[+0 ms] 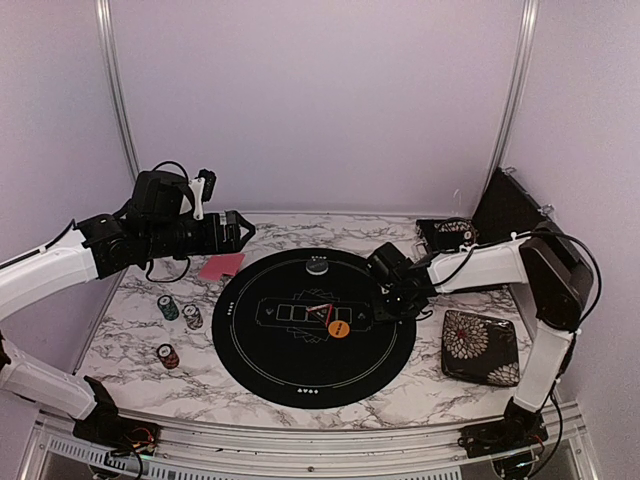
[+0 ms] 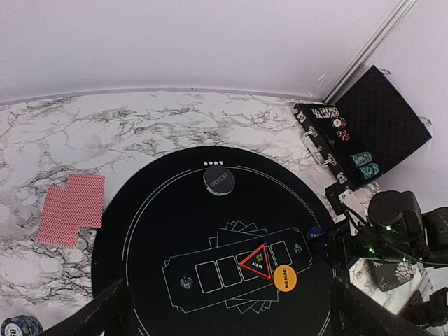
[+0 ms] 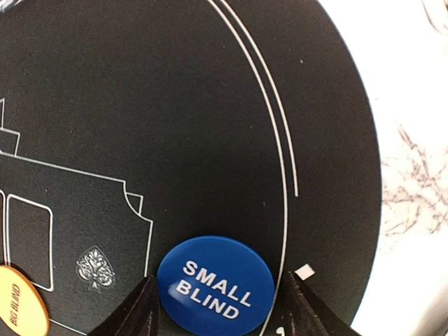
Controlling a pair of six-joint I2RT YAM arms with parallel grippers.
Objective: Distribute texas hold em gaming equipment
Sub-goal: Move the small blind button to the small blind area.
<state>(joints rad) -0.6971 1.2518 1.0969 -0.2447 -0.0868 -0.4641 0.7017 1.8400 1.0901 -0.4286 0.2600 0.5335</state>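
Top view: the left gripper (image 1: 238, 232) hangs over the far left of the table, jaws spread wide with nothing in them. The pink-red cards (image 1: 222, 266) lie on the marble just below it, off the black mat (image 1: 260, 355). Three chip stacks (image 1: 168, 306) sit toward the left edge. The right gripper (image 1: 395, 300) is down at the mat's right side. The orange button (image 1: 339, 327) and the triangle marker (image 1: 322, 313) touch near the middle.

Left wrist view: the cards overlap each other beside the mat's rim, and the blue button (image 2: 315, 235) lies right by the other arm's fingertips.

Right wrist view: the blue button lies flat on the mat, just inside the white ring lines, with the fingers (image 3: 140, 311) close on either side. The jaws are roughly half apart — can't tell if they're actually pinching it.
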